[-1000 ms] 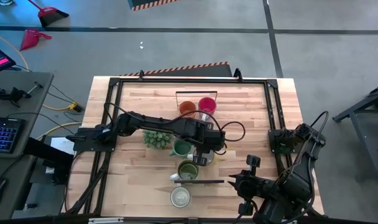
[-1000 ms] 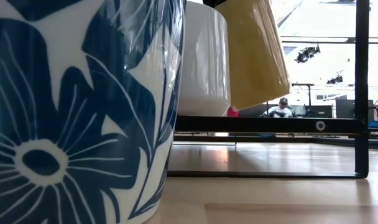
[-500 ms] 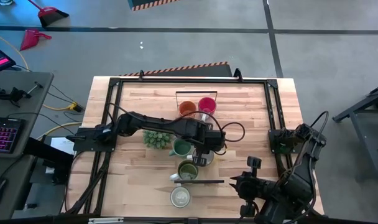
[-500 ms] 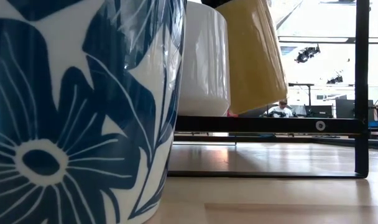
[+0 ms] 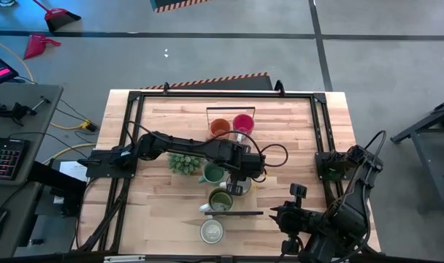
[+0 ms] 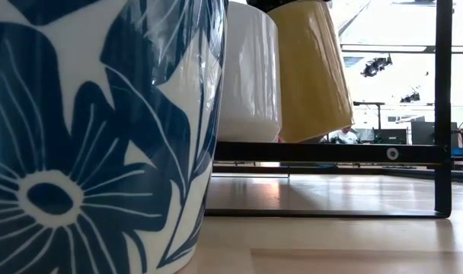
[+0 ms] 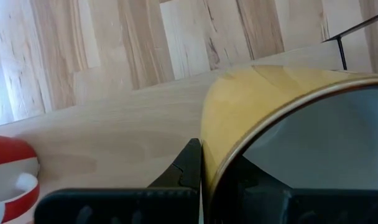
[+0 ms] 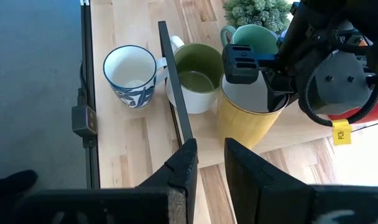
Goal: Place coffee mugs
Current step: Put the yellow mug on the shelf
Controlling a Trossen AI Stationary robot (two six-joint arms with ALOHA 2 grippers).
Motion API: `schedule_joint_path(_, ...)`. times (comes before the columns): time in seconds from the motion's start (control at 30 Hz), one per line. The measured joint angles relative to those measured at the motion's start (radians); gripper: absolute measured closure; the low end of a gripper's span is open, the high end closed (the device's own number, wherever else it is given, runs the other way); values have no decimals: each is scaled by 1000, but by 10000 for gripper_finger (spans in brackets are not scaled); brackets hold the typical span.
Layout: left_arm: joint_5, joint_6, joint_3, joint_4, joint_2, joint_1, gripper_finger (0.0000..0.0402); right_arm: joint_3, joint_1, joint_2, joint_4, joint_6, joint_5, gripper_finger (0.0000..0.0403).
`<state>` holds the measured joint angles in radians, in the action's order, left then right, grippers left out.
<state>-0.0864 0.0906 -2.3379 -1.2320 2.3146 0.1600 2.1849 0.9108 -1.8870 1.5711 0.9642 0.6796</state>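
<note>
My left gripper (image 5: pixel 240 179) hangs over the table's middle, shut on a yellow mug (image 8: pixel 248 121) that floats tilted above the wood (image 6: pixel 311 76). Near it stand a teal mug (image 5: pixel 212 173), an olive-lined mug (image 5: pixel 221 199) and a white mug with blue flowers (image 5: pixel 212 231), each on its base. An orange mug (image 5: pixel 220 128) and a pink-red mug (image 5: pixel 243 123) stand farther back. My right gripper (image 8: pixel 211 155) waits open at the near right (image 5: pixel 274 214), holding nothing. My left gripper pinches the yellow mug's rim (image 7: pixel 207 155), one finger (image 7: pixel 188 167) outside the wall and the other inside the mug. The fingers come steeply from above. The mug hangs below them, lifted clear of the table and tilted.
A spiky green plant (image 5: pixel 184 162) stands left of the teal mug. A thin black bar (image 8: pixel 176 93) runs between the floral and olive mugs, ending near my right fingers. A black wire frame (image 5: pixel 231 109) stands by the far mugs. Bare wood lies to the right (image 5: pixel 295 146).
In the low view the yellow mug has sunk a little and its base has tipped nearer to level, while still hanging from my left gripper.
</note>
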Motion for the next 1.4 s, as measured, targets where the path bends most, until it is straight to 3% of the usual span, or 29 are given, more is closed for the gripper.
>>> schedule_joint_path(1.4,29,0,0,5,0,-5,380,0,0,0,-1,8,-42,343)
